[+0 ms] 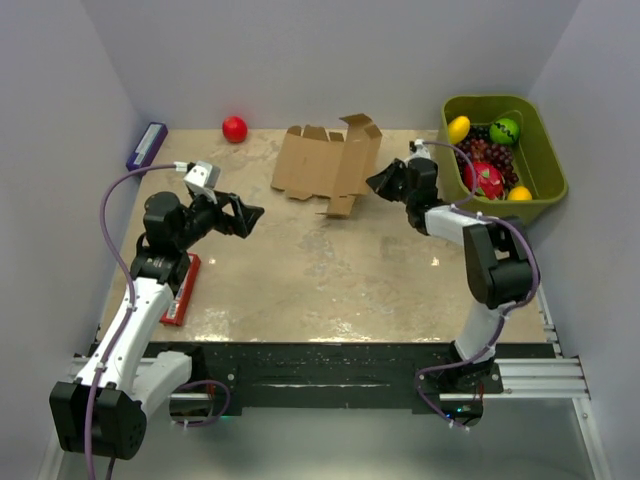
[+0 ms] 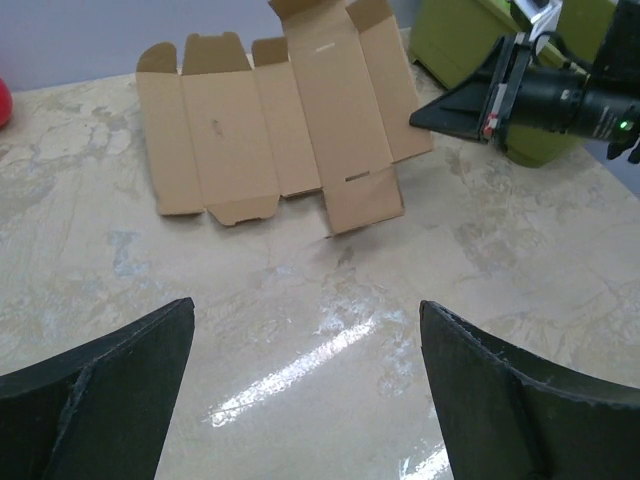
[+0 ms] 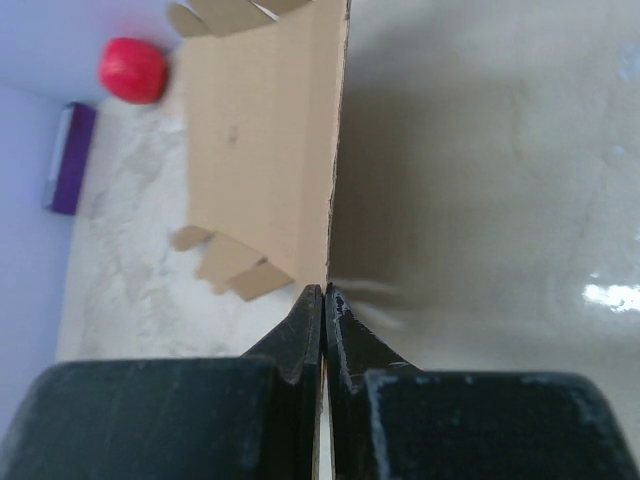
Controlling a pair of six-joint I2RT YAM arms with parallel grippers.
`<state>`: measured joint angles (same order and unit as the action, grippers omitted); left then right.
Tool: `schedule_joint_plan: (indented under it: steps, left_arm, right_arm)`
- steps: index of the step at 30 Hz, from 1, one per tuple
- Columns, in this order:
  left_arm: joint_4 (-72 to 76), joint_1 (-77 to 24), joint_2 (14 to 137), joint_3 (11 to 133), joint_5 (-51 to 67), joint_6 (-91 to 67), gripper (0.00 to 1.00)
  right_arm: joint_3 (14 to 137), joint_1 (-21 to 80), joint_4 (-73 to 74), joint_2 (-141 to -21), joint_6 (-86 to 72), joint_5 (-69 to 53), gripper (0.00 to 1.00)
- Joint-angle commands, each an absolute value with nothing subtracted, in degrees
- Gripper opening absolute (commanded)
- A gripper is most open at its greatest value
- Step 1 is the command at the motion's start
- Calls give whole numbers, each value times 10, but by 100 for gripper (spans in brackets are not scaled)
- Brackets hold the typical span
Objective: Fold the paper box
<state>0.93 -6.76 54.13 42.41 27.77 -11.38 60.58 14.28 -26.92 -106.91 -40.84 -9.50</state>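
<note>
— What closes the place in?
— Plain pale lilac-grey walls (image 1: 300,50) at the back and on both sides.
— And the counter (image 1: 320,280)?
— Beige, marbled and glossy. Light from above leaves white glare streaks (image 2: 290,370) on it.
— The near edge?
— A black base plate (image 1: 330,365), with bare aluminium rails (image 1: 540,375) running off to the right.

Paper box (image 1: 325,162): matt brown cardboard. Table (image 1: 320,275): glossy, marbled. Bin (image 1: 549,165): smooth green plastic.
</note>
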Motion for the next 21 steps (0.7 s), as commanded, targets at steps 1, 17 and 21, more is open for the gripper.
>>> schedule_joint_plan:
  steps: [1, 17, 21]
  left_arm:
    - [45, -69, 532, 426, 321, -114, 98]
    - [16, -94, 583, 612, 374, -60, 98]
    - [-17, -119, 610, 685, 402, -6, 100]
  right_arm:
    - [615, 143, -201, -970, -327, -175, 0]
    - [710, 149, 189, -691, -102, -279, 0]
    - [736, 149, 241, -664, -89, -313, 0]
